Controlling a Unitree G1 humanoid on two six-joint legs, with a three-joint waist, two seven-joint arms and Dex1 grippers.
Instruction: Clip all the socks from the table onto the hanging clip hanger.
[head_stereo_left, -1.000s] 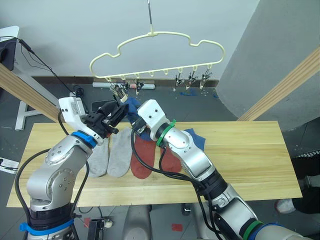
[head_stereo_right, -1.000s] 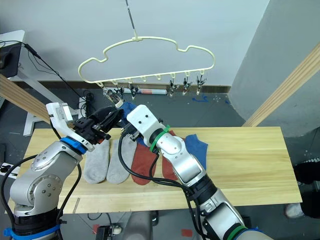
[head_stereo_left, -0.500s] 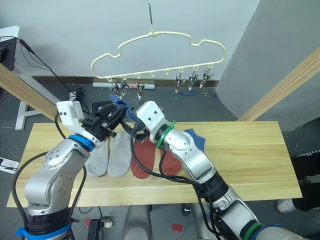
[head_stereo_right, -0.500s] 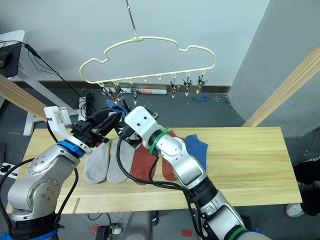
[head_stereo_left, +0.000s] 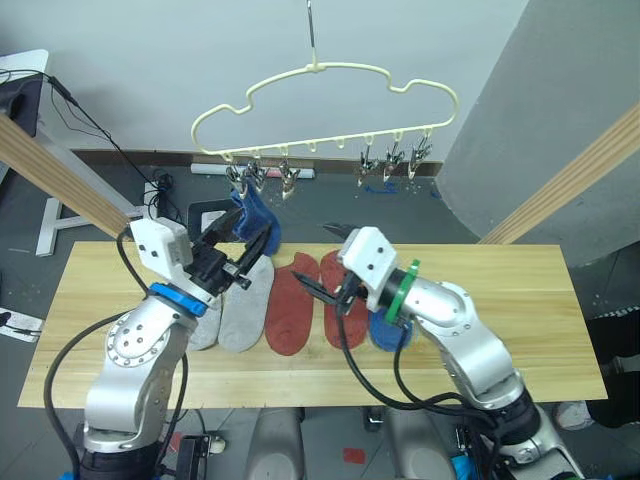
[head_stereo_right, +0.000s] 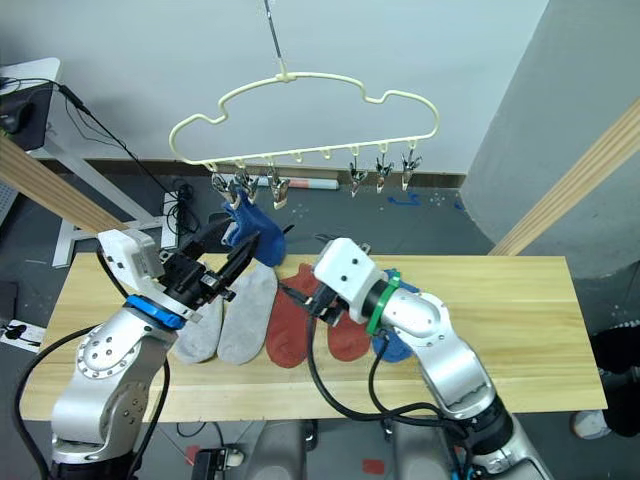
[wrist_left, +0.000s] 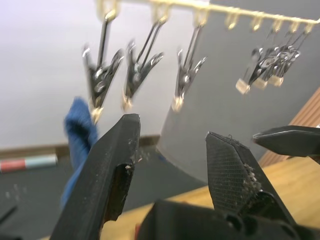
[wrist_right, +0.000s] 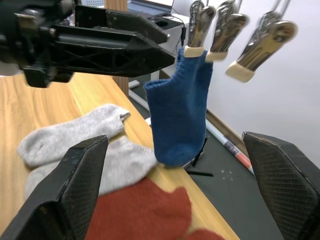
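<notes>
The pale yellow clip hanger (head_stereo_left: 350, 67) hangs above the table (head_stereo_left: 520, 300). One blue sock (head_stereo_left: 256, 213) dangles from its leftmost metal clip (head_stereo_left: 237, 177). Beside that sock, my left gripper (head_stereo_left: 243, 252) is open and holds nothing. My right gripper (head_stereo_left: 312, 252) is wide open over the middle of the table, a little right of the hanging sock. On the wood lie two grey socks (head_stereo_left: 243, 305), two rust red socks (head_stereo_left: 291, 310) and a second blue sock (head_stereo_left: 385, 330), partly hidden under my right arm. The right wrist view shows the hanging blue sock (wrist_right: 179, 107) ahead of its fingers.
Slanted wooden poles rise at the left (head_stereo_left: 60, 175) and right (head_stereo_left: 575, 170) of the table. More free clips (head_stereo_left: 392, 160) hang toward the hanger's right end. A grey wall panel (head_stereo_left: 560, 80) stands behind on the right. Cables lie on the floor behind.
My right gripper let go of the blue sock and drew back to the right. The sock now hangs from the leftmost clip. My left gripper stayed near the clip.
</notes>
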